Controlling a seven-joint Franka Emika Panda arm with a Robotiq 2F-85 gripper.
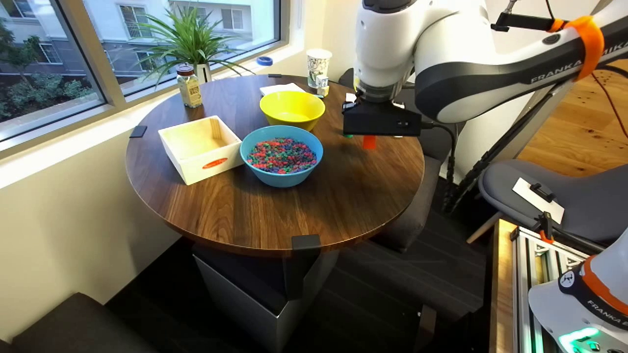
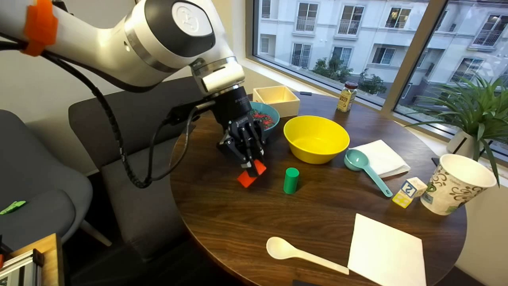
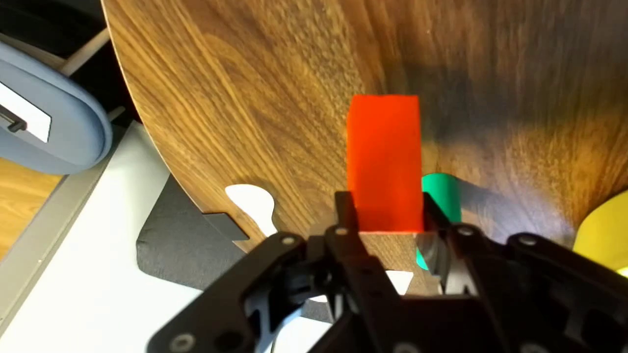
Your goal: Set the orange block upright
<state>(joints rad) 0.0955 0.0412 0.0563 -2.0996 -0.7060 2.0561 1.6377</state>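
Wrist view shows us the black two-fingered gripper (image 3: 388, 211) clenching the small red-orange rectangular block (image 3: 386, 157) by its long sides over the brown wooden table (image 3: 274, 98), leaving, we judge, an end free to stand on.

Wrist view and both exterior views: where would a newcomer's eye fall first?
Likely on the orange block, vivid near the middle of the wrist view and gripped by the hand. Next, probably the yellow bowl on the table, then the blue bowl of many-coloured bits beside the wooden box.
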